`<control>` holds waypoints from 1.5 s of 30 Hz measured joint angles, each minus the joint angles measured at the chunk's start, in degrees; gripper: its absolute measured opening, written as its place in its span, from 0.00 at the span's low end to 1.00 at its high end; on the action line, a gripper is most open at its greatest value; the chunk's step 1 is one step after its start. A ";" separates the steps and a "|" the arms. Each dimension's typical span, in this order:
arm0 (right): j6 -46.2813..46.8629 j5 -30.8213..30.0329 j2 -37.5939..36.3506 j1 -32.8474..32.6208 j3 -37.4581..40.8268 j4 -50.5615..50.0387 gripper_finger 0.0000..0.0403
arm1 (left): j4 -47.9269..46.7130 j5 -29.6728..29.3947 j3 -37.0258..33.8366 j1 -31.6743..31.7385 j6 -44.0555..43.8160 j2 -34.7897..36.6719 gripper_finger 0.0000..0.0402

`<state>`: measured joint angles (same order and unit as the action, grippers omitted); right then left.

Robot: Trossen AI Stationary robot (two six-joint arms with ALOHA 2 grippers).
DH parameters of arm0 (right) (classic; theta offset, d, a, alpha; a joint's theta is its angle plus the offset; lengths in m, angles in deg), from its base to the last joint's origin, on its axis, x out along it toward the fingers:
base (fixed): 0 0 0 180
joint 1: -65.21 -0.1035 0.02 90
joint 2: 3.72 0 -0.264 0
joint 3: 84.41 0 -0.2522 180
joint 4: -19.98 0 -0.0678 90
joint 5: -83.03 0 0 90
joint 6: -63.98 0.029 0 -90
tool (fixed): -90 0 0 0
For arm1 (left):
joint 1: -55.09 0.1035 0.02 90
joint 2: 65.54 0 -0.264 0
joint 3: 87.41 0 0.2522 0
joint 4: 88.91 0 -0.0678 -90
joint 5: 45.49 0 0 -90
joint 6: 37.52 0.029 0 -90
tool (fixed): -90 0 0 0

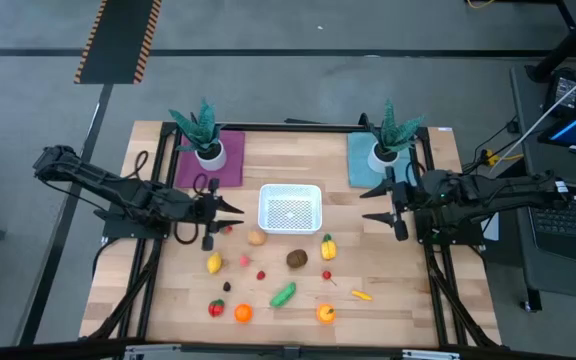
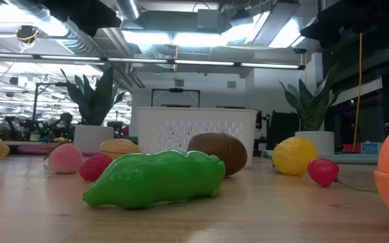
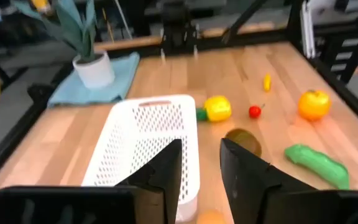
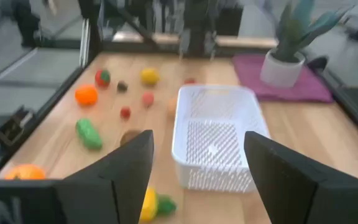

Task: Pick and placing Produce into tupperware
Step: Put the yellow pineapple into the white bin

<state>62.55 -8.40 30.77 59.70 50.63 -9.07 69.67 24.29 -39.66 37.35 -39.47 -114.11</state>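
With nothing held, the narrowly parted left gripper [image 1: 236, 210] is best widened and lowered onto the tan round fruit [image 1: 257, 238] beside the white perforated plastic tupperware [image 1: 290, 209]; the right gripper [image 1: 372, 205] waits, gaping wide.

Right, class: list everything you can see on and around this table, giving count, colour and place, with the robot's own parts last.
tupperware: one, white, perforated, table centre, empty.
Potted plants: two, spiky green in white pots; one on the purple mat at the back left, one on the teal mat at the back right.
Produce: about a dozen pieces in front of the tupperware, including a green piece, brown piece, tan piece, yellow lemon-like piece, orange pieces near the front edge, and small red ones.
Table: one, light wood.
left gripper: one, dark, left of the tupperware, open, empty.
right gripper: one, dark, right of the tupperware, open, empty.
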 joint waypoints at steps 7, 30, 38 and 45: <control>-0.98 -0.86 6.26 -0.82 -5.95 -10.54 0.63 | -9.52 -0.05 8.16 0.13 -4.08 -6.07 0.25; 5.98 -1.00 18.71 -4.12 -9.72 -19.42 0.63 | -12.74 -0.07 10.00 0.11 -8.20 -10.37 0.25; 20.64 -0.87 23.64 -4.10 -9.72 -18.83 0.63 | -12.98 -0.07 10.00 0.11 -8.16 -10.37 0.25; 26.74 1.90 28.53 -4.10 -9.70 -16.33 0.63 | -13.75 -0.07 9.98 0.11 -8.44 -10.37 0.25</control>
<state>89.30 -6.50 59.30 55.60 40.93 -25.40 55.92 24.22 -29.68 37.46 -47.91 -124.48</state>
